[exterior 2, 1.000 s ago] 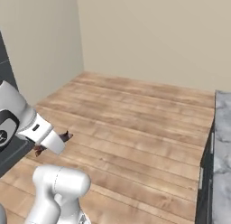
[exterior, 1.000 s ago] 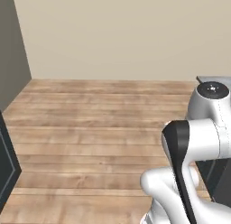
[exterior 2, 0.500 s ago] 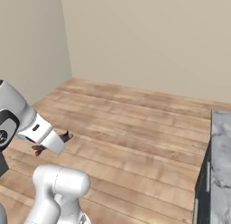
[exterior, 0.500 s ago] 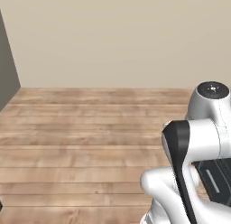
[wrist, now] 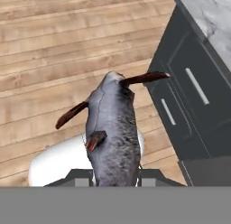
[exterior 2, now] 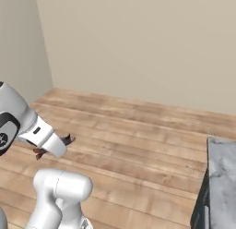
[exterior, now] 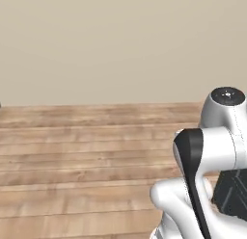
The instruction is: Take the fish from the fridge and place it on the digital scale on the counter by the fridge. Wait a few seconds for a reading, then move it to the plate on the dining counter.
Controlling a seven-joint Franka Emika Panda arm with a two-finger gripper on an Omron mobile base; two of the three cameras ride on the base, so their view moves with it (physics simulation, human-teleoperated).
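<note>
I have the fish (wrist: 113, 133) clamped between my fingers (wrist: 115, 175). They are closed most of the way down onto its grey body, which runs straight out ahead of them, tail fins spread at the far end. In the right base view a dark red fin tip (exterior 2: 68, 140) shows just past my hand, so the grip is intact.

What has changed over the last second is the outlook of both base cameras, not the load. The dark upright unit at the left edge of the left base view a second ago has slid out of frame, and the wall corner in the right base view has drifted across. The whole picture has shifted together, so I read this as the base turning while my arm holds one posture. The fish has stayed put in my fingers throughout.

Below and beyond the fish lies wooden floor (wrist: 54, 47). Off to one side of my fingers stands a dark cabinet (wrist: 189, 96) with silver handles under a marble surface (wrist: 210, 13); that surface edge also appears in the right base view (exterior 2: 223, 177).

Judgement: this is a transit phase. I cannot tell from these views whether the next stop is the scale or the plate. The grip should stay firm until a set-down surface lies under the fish.
</note>
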